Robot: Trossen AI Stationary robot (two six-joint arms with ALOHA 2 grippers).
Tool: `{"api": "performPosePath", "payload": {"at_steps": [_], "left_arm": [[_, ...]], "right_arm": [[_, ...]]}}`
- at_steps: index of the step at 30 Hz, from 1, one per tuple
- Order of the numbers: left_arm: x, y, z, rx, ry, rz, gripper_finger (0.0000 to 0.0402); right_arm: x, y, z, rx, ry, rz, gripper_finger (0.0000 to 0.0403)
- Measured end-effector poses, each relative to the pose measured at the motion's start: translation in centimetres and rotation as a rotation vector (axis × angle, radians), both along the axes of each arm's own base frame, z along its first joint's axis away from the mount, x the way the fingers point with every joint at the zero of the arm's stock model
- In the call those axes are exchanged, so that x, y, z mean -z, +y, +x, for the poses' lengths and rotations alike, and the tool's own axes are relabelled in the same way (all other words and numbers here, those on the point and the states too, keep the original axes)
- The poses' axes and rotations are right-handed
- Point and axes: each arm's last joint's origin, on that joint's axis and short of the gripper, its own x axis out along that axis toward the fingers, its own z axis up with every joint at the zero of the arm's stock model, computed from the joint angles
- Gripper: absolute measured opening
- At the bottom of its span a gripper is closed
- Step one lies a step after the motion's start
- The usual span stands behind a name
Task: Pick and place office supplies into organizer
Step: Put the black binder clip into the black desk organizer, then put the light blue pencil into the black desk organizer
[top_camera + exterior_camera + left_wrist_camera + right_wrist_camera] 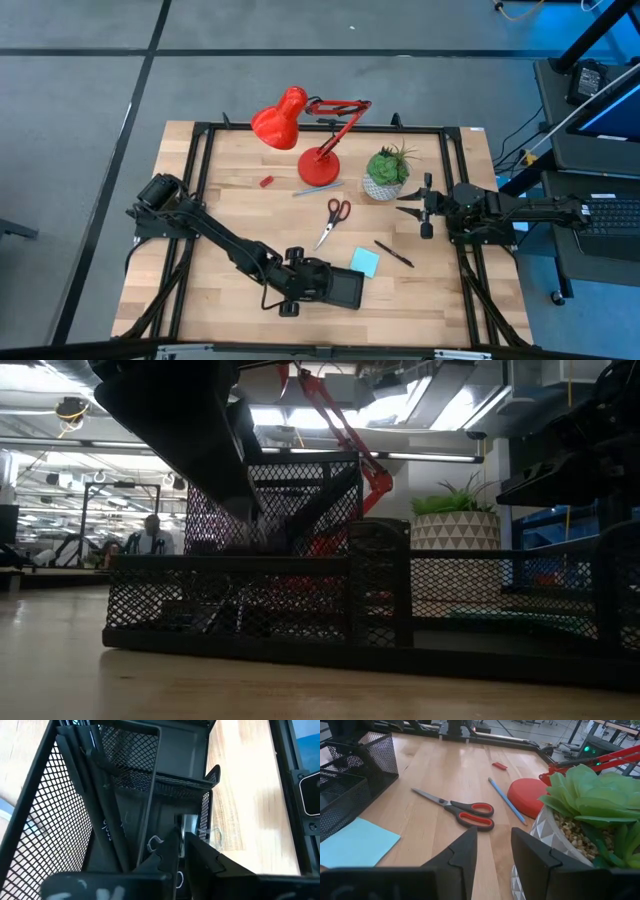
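On the desk (240, 200) I see the left gripper (181, 851) at the organizer (345, 290), jaws nearly together, something small and shiny between the tips. Right gripper (494, 851) waits beside the plant (386, 172), jaws apart, empty; scissors (333, 218) lie beyond the organizer.

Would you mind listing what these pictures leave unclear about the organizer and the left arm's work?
- Organizer: high view, the left gripper covers most of it.
- Its contents: low view, mesh blurs them; left wrist view shows only dark pens and something small and shiny.
- Whether the left fingers hold anything: they sit nearly together, about level with the low front rim.
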Motion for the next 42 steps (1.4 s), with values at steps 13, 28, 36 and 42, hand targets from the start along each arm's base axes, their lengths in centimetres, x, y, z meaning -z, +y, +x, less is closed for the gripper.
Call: {"api": "performPosePath", "payload": {"at_steps": [13, 28, 36, 42], "left_arm": [[-0.2, 0.7, 0.4, -0.024, -0.008, -0.001, 0.0061], [-3.1, -0.2, 1.1, 0.084, -0.034, -0.156, 0.0061], [-6.2, -0.1, 1.7, 0.176, -0.023, -0.026, 0.0061], [-7.7, 1.4, 1.8, 0.159, 0.016, 0.185, 0.0061]], "right_arm": [[0.0, 0.0, 0.0, 0.001, 0.000, 0.003, 0.0123], [0.0, 0.0, 0.0, 0.001, 0.001, 0.002, 0.0123], [0.0, 0.0, 0.0, 0.001, 0.000, 0.002, 0.0123], [0.0, 0.0, 0.0, 0.000, 0.001, -0.001, 0.0123]]}}
